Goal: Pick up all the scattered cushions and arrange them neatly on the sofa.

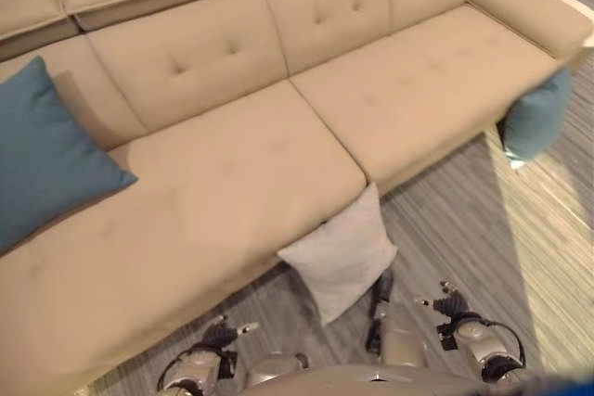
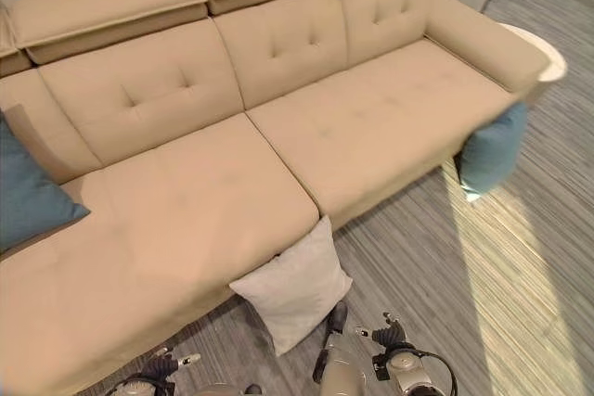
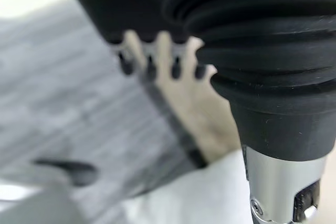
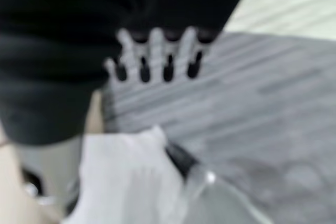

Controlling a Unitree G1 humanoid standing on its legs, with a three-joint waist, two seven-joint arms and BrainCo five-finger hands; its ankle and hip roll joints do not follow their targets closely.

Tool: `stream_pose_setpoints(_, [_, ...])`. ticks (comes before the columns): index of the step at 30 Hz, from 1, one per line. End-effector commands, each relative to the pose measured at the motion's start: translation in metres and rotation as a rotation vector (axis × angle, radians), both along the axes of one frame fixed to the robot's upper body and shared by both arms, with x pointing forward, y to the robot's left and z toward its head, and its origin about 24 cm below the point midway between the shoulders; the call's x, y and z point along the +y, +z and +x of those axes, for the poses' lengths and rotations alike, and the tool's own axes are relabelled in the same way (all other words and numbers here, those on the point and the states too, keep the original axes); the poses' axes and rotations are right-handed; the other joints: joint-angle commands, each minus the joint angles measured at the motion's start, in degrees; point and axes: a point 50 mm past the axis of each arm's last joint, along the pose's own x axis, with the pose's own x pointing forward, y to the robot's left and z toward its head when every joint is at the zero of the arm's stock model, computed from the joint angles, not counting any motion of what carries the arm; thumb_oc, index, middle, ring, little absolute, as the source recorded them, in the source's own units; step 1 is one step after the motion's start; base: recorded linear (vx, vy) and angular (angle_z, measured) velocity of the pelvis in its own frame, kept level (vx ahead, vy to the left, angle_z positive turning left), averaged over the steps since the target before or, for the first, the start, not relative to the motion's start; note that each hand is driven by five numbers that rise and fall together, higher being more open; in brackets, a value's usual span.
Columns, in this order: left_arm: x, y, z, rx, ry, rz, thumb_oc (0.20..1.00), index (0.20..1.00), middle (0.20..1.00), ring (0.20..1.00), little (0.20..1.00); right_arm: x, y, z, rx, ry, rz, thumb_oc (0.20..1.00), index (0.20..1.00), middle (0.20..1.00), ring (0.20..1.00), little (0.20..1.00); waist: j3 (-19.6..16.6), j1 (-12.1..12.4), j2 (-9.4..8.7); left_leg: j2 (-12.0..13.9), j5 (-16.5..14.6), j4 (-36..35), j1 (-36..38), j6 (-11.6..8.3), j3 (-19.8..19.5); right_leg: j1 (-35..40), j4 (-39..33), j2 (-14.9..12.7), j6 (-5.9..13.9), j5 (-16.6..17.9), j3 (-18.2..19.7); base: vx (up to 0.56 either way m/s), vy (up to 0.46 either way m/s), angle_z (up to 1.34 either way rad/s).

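Observation:
A white cushion (image 1: 342,252) stands on the floor, leaning against the front of the beige sofa (image 1: 241,173) near its middle. A blue cushion (image 1: 46,150) rests on the sofa's left end against the backrest. A teal cushion (image 1: 536,116) leans on the floor against the sofa's right end. My left hand (image 1: 223,333) hangs low over the floor, left of the white cushion, fingers (image 3: 157,61) straight and holding nothing. My right hand (image 1: 452,305) hangs to the cushion's right, fingers (image 4: 157,59) relaxed and empty. The white cushion (image 4: 126,177) shows close by in the right wrist view.
Grey striped carpet (image 1: 464,229) runs along the sofa's front. A round white side table (image 2: 548,53) stands past the right armrest. The seats between the blue cushion and the right arm are bare.

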Motion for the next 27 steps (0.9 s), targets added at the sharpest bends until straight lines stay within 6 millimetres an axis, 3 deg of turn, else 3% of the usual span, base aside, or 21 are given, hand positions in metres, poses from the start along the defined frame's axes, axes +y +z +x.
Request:
stream_pose_setpoints(1, [0.017,0.008,0.007,-0.041,0.025,0.050,1.000,1.000,1.000,1.000,1.000,-0.006,0.012,0.017,-0.077,0.071,-0.043,1.000,1.000,1.000,1.000,1.000,0.91,0.50,-2.22,4.53,2.58,-0.72,-4.59,-1.42,-0.63,4.45,1.77,-0.65,7.54,-3.93,2.44,0.21,-0.368,0.04])
stream_pose_setpoints(2, [0.017,0.007,0.007,-0.044,0.027,0.048,1.000,1.000,1.000,1.000,1.000,-0.007,0.012,0.017,-0.083,0.073,-0.042,1.000,1.000,1.000,1.000,1.000,0.70,0.54,-1.92,6.05,3.13,-1.65,-4.33,-2.08,-1.59,4.88,2.70,0.21,6.95,-5.11,1.68,0.14,-0.293,0.03])
stream_pose_setpoints(4, [0.017,0.008,0.008,-0.046,0.027,0.048,1.000,1.000,1.000,1.000,1.000,-0.006,0.013,0.017,-0.087,0.074,-0.040,1.000,1.000,1.000,1.000,1.000,0.33,0.28,-2.12,6.64,4.22,-2.22,-4.97,-2.54,-2.53,4.90,3.51,0.27,6.63,-5.92,0.81,0.05,-0.216,0.58])
stream_pose_setpoints(5, [0.016,0.009,0.012,-0.059,0.021,0.048,1.000,1.000,1.000,1.000,1.000,-0.008,0.015,0.019,-0.100,0.081,-0.045,1.000,1.000,1.000,1.000,1.000,0.28,0.58,-1.85,8.84,5.91,-3.11,-5.61,-3.89,-3.33,5.81,4.39,1.51,5.73,-7.94,-0.96,0.04,-0.325,1.16])
stream_pose_setpoints(8, [0.012,0.011,0.021,-0.091,0.011,0.038,1.000,1.000,1.000,1.000,1.000,-0.012,0.018,0.021,-0.118,0.073,-0.057,1.000,1.000,1.000,1.000,1.000,0.28,0.16,-2.76,9.91,7.83,-2.83,-9.21,-4.34,-0.87,7.82,2.72,1.96,5.06,-9.39,-3.54,-0.04,-0.237,0.87])
stream_pose_setpoints(10, [0.007,0.012,0.027,-0.102,0.000,0.026,1.000,1.000,1.000,1.000,1.000,-0.017,0.019,0.022,-0.123,0.061,-0.068,1.000,1.000,1.000,1.000,1.000,0.33,-0.48,-3.49,11.11,8.58,-1.27,-12.14,-4.18,7.90,9.54,0.69,1.72,4.86,-9.68,-5.68,-0.10,-0.105,0.99])
stream_pose_setpoints(11, [0.003,0.012,0.031,-0.110,-0.016,0.017,1.000,1.000,1.000,1.000,1.000,-0.019,0.019,0.020,-0.116,0.048,-0.072,1.000,1.000,1.000,1.000,1.000,0.30,-1.25,-3.60,12.70,8.55,0.23,-12.69,-3.94,17.46,10.96,-0.62,1.37,4.67,-9.80,-8.03,-0.10,-0.068,0.82])
stream_pose_setpoints(12, [0.003,0.012,0.031,-0.110,-0.016,0.017,1.000,1.000,1.000,1.000,1.000,-0.020,0.019,0.020,-0.116,0.048,-0.072,1.000,1.000,1.000,1.000,1.000,0.32,-1.21,-3.58,12.73,8.50,0.29,-12.69,-3.95,17.48,10.98,-0.63,1.40,4.66,-9.79,-8.01,-0.10,-0.053,0.72])
stream_pose_setpoints(15, [-0.003,0.009,0.027,-0.090,-0.051,-0.002,1.000,1.000,1.000,1.000,1.000,-0.020,0.015,0.015,-0.090,0.025,-0.059,1.000,1.000,1.000,1.000,1.000,-0.36,-1.62,-3.19,9.14,6.62,0.99,-14.03,-2.22,23.30,12.42,-2.87,2.06,4.84,-8.93,-9.62,-0.06,0.026,0.47])
stream_pose_setpoints(17, [-0.001,0.008,0.022,-0.071,-0.044,0.000,1.000,1.000,1.000,1.000,1.000,-0.013,0.014,0.016,-0.100,0.030,-0.042,1.000,1.000,1.000,1.000,1.000,0.00,-0.94,-3.22,6.18,6.01,0.28,-13.76,-1.16,19.61,12.38,-1.39,1.72,5.06,-8.45,-9.26,0.00,0.107,0.01])
stream_pose_setpoints(21, [0.005,0.008,0.018,-0.064,-0.022,0.007,1.000,1.000,1.000,1.000,1.000,-0.008,0.014,0.017,-0.098,0.048,-0.032,1.000,1.000,1.000,1.000,1.000,0.84,-0.38,-2.50,4.76,5.97,0.14,-13.07,0.43,18.04,10.64,5.58,-0.31,5.77,-8.67,-7.28,-0.02,0.124,0.18])
stream_pose_setpoints(24, [0.012,0.010,0.018,-0.072,-0.005,0.025,1.000,1.000,1.000,1.000,1.000,-0.004,0.014,0.020,-0.104,0.058,-0.023,1.000,1.000,1.000,1.000,1.000,1.32,-1.00,-1.63,4.08,6.30,-0.21,-12.53,0.96,15.35,8.58,8.32,1.07,6.34,-9.63,1.53,-0.02,0.019,0.13])
stream_pose_setpoints(27, [0.018,0.011,0.017,-0.073,0.007,0.045,1.000,1.000,1.000,1.000,1.000,-0.003,0.014,0.020,-0.096,0.072,-0.026,1.000,1.000,1.000,1.000,1.000,0.77,-0.65,-1.24,4.37,7.02,-0.57,-12.71,0.46,13.87,10.14,5.02,-0.27,6.08,-8.71,4.85,0.02,-0.172,0.40])
